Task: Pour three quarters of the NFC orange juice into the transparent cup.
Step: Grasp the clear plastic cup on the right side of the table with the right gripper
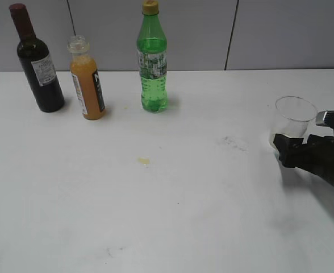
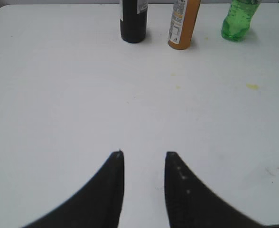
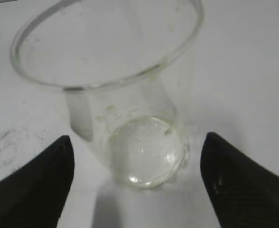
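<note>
The NFC orange juice [image 1: 87, 79] is a small uncapped bottle of orange liquid with a black label. It stands upright at the back left between two other bottles, and the left wrist view shows it far ahead as the NFC orange juice [image 2: 183, 23]. The transparent cup [image 1: 293, 119] stands upright and empty at the right. My right gripper [image 1: 287, 150] is open just in front of it. In the right wrist view the cup [image 3: 130, 95] sits between the wide-apart fingers of the right gripper [image 3: 138, 138], touching neither. My left gripper [image 2: 144, 154] is open over bare table, holding nothing.
A dark wine bottle [image 1: 39, 62] stands left of the juice and a green bottle [image 1: 153, 62] to its right, all near the back wall. A small yellow stain [image 1: 143, 161] marks the white table's middle. Grey smudges [image 1: 232, 142] lie left of the cup.
</note>
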Robot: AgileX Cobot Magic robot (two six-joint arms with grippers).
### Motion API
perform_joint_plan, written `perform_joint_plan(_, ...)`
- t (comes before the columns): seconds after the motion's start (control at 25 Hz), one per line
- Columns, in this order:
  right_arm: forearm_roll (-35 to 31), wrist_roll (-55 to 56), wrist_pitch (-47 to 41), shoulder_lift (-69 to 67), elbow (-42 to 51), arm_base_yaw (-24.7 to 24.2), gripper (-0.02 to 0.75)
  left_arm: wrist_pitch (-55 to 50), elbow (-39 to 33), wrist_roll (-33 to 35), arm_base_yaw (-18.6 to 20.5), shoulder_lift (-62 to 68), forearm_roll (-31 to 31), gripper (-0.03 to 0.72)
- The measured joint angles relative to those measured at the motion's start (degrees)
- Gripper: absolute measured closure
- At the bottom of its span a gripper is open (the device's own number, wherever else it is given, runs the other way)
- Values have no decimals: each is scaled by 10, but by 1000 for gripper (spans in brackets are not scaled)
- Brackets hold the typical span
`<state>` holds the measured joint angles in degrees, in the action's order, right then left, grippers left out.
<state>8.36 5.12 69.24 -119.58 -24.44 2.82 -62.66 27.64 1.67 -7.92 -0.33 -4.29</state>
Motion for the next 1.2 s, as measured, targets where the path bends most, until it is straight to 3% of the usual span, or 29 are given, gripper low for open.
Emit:
perform_joint_plan(0.28,36,0,1,-50,-59,0,99,0,0,0,0,0,0,449)
perform_joint_plan(0.8,43,-1,2,-93,-120,0,107,0,0,0,0,0,0,449)
perform_joint_plan(1.04,52,-1,2,-93,-120,0,195,0,0,0,0,0,0,449)
perform_joint_plan(1.2,59,-1,2,-93,-120,0,210,0,0,0,0,0,0,449)
